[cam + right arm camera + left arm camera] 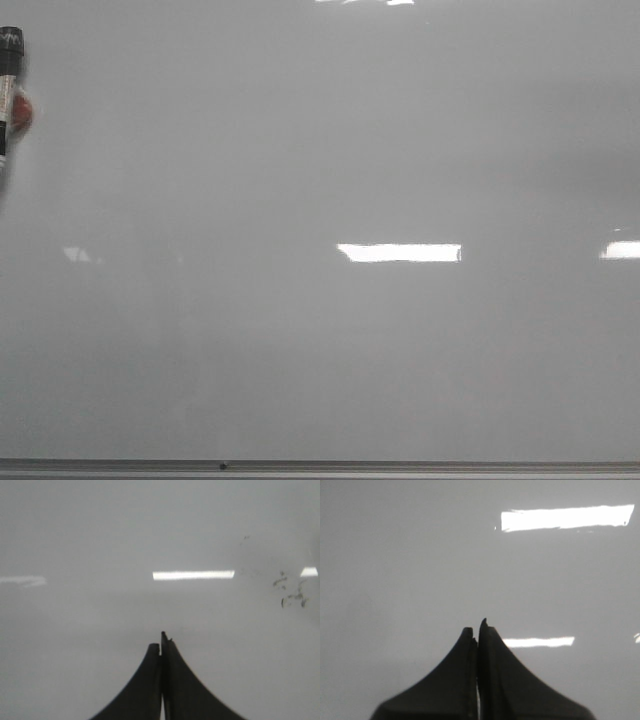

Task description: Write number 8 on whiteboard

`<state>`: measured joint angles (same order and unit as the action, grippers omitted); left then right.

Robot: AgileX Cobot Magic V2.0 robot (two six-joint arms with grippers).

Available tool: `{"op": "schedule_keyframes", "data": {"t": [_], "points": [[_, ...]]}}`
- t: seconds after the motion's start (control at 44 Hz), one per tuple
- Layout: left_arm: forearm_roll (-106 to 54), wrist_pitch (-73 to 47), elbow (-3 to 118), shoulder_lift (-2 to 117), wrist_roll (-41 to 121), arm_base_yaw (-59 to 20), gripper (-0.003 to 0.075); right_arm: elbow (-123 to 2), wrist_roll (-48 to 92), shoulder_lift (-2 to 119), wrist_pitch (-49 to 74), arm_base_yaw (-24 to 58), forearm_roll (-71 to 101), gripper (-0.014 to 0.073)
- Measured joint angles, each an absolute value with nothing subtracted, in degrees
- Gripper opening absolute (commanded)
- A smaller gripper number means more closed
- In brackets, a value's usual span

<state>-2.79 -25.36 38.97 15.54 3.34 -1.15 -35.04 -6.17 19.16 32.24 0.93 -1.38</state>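
Note:
The whiteboard fills the front view, glossy pale grey, with its thin grey frame edge along the near side. No number 8 shows on it in any view. A black marker with a red spot lies at the far left edge. My left gripper is shut and empty over the bare whiteboard. My right gripper is shut and empty over the whiteboard. Neither gripper shows in the front view.
Faint dark smudges mark the board in the right wrist view. Bright rectangular light reflections lie on the board's surface. A small dark dot sits on the frame edge.

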Motion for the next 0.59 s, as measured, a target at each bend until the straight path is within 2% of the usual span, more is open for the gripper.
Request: {"op": "schedule_keyframes", "data": {"t": [0.205, 0.501, 0.592], "points": [[-3.8, -32.6, 38.7, 21.9, 3.3, -1.1, -0.0019, -35.5, -6.0, 27.0, 35.4, 0.9, -1.4, -0.0067], [-3.9, -35.0, 34.7, 28.0, 3.3, -1.1, -0.0019, -35.5, -4.1, 33.9, 36.2, 0.9, -1.4, -0.0063], [-3.9, -35.0, 34.2, 29.3, 3.3, -1.1, -0.0014, -35.5, -1.8, 35.6, 36.3, 0.9, -1.4, 0.0]]}}
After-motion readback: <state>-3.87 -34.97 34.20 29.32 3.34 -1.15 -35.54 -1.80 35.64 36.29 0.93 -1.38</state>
